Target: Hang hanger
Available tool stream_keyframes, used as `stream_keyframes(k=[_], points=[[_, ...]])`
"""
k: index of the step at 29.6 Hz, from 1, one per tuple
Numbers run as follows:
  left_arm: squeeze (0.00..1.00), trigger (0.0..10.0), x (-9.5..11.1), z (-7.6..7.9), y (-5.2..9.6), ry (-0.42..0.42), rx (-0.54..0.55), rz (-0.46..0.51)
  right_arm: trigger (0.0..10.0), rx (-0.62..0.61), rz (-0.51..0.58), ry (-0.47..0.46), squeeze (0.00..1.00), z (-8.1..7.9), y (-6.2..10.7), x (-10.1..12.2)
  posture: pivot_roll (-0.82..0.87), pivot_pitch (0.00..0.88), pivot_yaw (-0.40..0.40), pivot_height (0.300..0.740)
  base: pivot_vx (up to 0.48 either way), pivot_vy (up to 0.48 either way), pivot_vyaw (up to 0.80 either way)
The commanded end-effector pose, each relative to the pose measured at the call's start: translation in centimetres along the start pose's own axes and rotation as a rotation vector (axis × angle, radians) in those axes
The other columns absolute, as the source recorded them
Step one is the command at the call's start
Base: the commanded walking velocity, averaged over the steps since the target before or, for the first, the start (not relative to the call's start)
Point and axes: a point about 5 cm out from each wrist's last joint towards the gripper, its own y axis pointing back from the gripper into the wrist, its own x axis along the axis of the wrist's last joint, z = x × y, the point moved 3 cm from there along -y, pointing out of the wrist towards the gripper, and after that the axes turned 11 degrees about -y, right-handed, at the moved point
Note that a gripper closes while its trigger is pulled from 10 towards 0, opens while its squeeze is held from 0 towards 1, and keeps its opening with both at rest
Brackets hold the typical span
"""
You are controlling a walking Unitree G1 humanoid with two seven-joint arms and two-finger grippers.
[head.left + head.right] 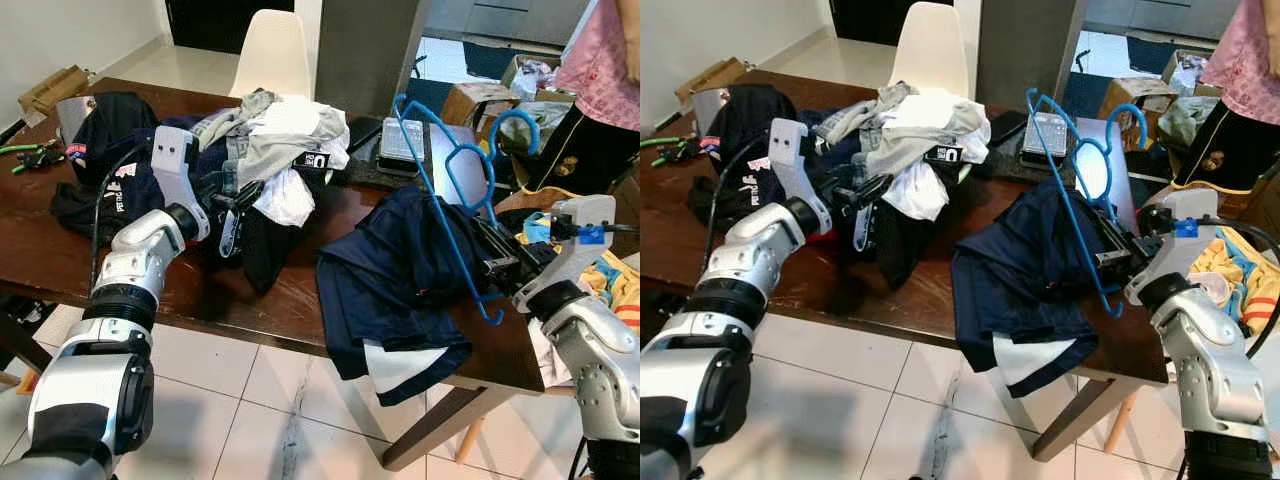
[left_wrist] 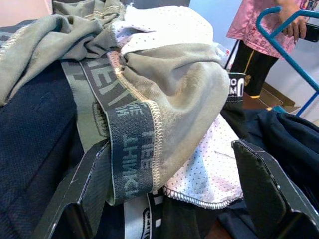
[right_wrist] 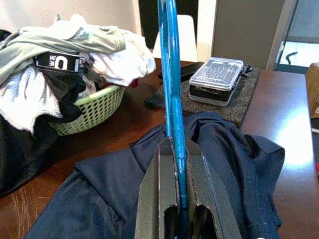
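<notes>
Blue hanger [image 1: 447,190] held tilted above the tabletop [image 1: 130,265], at about three o'clock in the head views, hook end toward the far side. Clamped low on its frame by the right claw [image 1: 497,268], fingers pinched tight on the thin blue bar, as seen clearly in the right wrist view [image 3: 172,99]. Probably lifted this way to keep it clear of the navy garment [image 1: 395,280] lying directly beneath and drooping over the near edge at five o'clock.

At ten o'clock, left claw [image 1: 228,205] spread wide at the laundry heap [image 1: 275,140], black fingers [image 2: 84,184] either side of a grey waistband [image 2: 132,144], gripping nothing. Likely parked there, or readying to steady the clothes.

Pale green basket [image 3: 92,112] under the heap. Clear plastic case [image 1: 403,140] on a dark mat at one o'clock. Dark wood, glossy and scratched. White chair [image 1: 272,55] at twelve o'clock, pale floor tiles [image 1: 250,400] below, cardboard boxes and a person in a pink top [image 1: 605,60] at two o'clock.
</notes>
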Motion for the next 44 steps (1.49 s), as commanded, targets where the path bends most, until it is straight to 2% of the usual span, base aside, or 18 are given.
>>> stream_keyframes(k=[1, 5, 6, 7, 8, 29, 31, 32, 33, 34, 35, 38, 39, 40, 41, 42, 43, 44], points=[[0.0, 10.0, -0.1, 0.6, -0.4, 0.004, -0.033, 0.0, 10.0, 0.01, 0.009, 0.007, 0.0, -0.4, 0.1, 0.5, -0.06, 0.181, -0.044, 0.74, 0.0, 0.0, 0.0], [0.0, 10.0, -0.2, 0.8, -0.4, 0.009, -0.044, 0.0, 10.0, 0.006, 0.008, 0.009, 0.0, -0.4, 0.2, 0.5, -0.06, 0.182, -0.045, 0.74, 0.0, 0.0, 0.0], [0.0, 3.8, -0.3, 0.9, -0.4, 0.01, -0.045, 0.002, 10.0, 0.005, 0.008, 0.009, 0.0, -0.4, 0.3, 0.5, -0.06, 0.181, -0.045, 0.74, 0.0, 0.0, 0.0], [0.0, 3.8, -0.3, 0.9, -0.4, 0.01, -0.045, 0.002, 10.0, 0.005, 0.008, 0.009, 0.0, -0.4, 0.3, 0.5, -0.06, 0.181, -0.045, 0.74, 0.0, 0.0, 0.0], [0.0, 0.0, -0.3, 0.9, -0.4, 0.013, -0.044, 0.005, 10.0, 0.003, 0.008, 0.01, 0.0, -0.3, 0.3, 0.6, -0.06, 0.181, -0.044, 0.74, 0.0, 0.0, 0.0], [0.0, 0.0, 2.1, -0.8, -0.3, 0.006, 0.004, 0.089, 10.0, -0.009, 0.019, 0.01, 0.0, -0.1, 0.3, 0.8, -0.05, 0.171, -0.039, 0.74, 0.0, 0.0, 0.0], [0.0, 0.0, 3.5, -0.7, -0.6, -0.006, 0.02, 0.151, 10.0, -0.006, 0.022, 0.008, 0.0, -0.3, 0.2, 0.8, -0.05, 0.164, -0.041, 0.74, 0.0, 0.0, 0.0], [0.0, 0.0, 3.5, -0.7, -0.6, -0.006, 0.02, 0.151, 10.0, -0.006, 0.022, 0.008, 0.0, -0.3, 0.2, 0.8, -0.05, 0.164, -0.041, 0.74, 0.0, 0.0, 0.0], [0.0, 0.0, 4.9, -0.7, -0.7, -0.013, 0.027, 0.203, 10.0, -0.004, 0.023, 0.007, 0.0, -0.3, 0.1, 0.8, -0.05, 0.163, -0.041, 0.74, 0.0, 0.0, 0.0], [0.0, 0.0, 4.9, -0.7, -0.7, -0.013, 0.027, 0.203, 10.0, -0.004, 0.023, 0.007, 0.0, -0.3, 0.1, 0.8, -0.05, 0.163, -0.041, 0.74, 0.0, 0.0, 0.0], [0.0, 0.0, 7.0, -0.7, -0.9, -0.042, 0.037, 0.269, 10.0, -0.002, 0.025, 0.006, 0.0, -0.4, 0.0, 0.8, -0.05, 0.16, -0.041, 0.74, 0.0, 0.0, 0.0], [0.0, 0.0, 7.0, -0.7, -0.9, -0.042, 0.037, 0.269, 10.0, -0.002, 0.025, 0.006, 0.0, -0.4, 0.0, 0.8, -0.05, 0.16, -0.041, 0.74, 0.0, 0.0, 0.0], [0.0, 0.0, 8.9, -0.7, -1.0, -0.06, 0.047, 0.328, 10.0, 0.001, 0.028, 0.004, 0.0, -0.4, -0.1, 0.8, -0.04, 0.157, -0.04, 0.74, 0.0, 0.0, 0.0], [0.0, 0.0, 13.4, 0.2, -0.9, -0.105, 0.003, 0.451, 10.0, 0.006, 0.041, -0.004, 0.0, -0.6, -0.4, 0.9, -0.03, 0.141, -0.033, 0.74, 0.0, 0.0, 0.0], [0.0, 0.0, 17.0, 1.7, -0.5, -0.188, -0.049, 0.546, 10.0, 0.011, 0.055, -0.013, 0.0, -0.8, -0.7, 1.0, -0.02, 0.133, -0.031, 0.74, 0.0, 0.0, 0.0], [0.0, 0.0, 17.0, 1.7, -0.5, -0.188, -0.049, 0.546, 10.0, 0.011, 0.055, -0.013, 0.0, -0.8, -0.7, 1.0, -0.02, 0.133, -0.031, 0.74, 0.0, 0.0, 0.0], [0.0, 0.0, 19.8, 3.6, 0.1, -0.234, -0.106, 0.63, 10.0, 0.019, 0.07, -0.023, 0.0, -1.1, -1.0, 1.1, -0.01, 0.121, -0.026, 0.74, 0.0, 0.0, 0.0], [0.0, 0.0, 21.6, 4.9, 0.6, -0.266, -0.138, 0.685, 10.0, 0.026, 0.08, -0.029, 0.0, -1.3, -1.3, 1.2, -0.01, 0.119, -0.026, 0.74, 0.0, 0.0, 0.0]])
